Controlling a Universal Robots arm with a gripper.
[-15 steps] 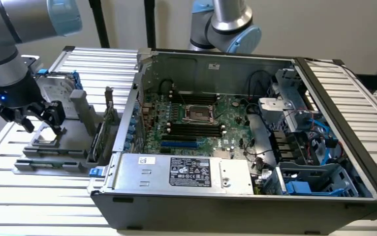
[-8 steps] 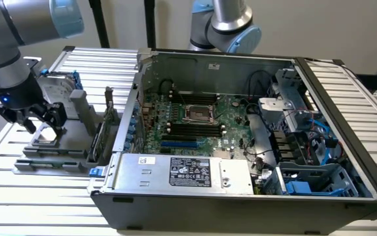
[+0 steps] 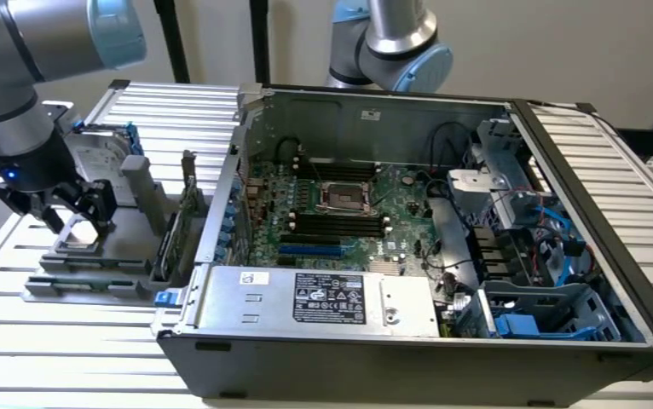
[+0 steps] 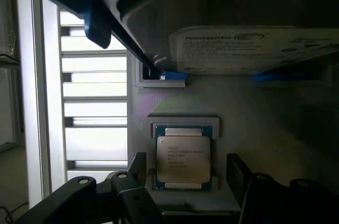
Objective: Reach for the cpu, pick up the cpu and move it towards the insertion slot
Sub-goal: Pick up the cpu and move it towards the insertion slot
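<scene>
Black hand (image 4: 185, 166) seen spread open w/ fingers (image 4: 238, 175) either side of small silvery square cpu (image 4: 183, 158), laid flat in grey holder (image 4: 254, 118) on white slatted table (image 3: 54, 358), well apart from metal-framed insertion slot (image 3: 343, 197).

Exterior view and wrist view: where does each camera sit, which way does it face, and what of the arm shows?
Exterior view: off the arm, raised, looking down into the open computer case with the insertion slot; the arm and its tool show at the exterior view's left, over a grey holder.
Wrist view: on the wrist, looking past the open tool at the cpu seated in the holder, a hard drive beyond.
Shared: the tool and the grey holder.
</scene>
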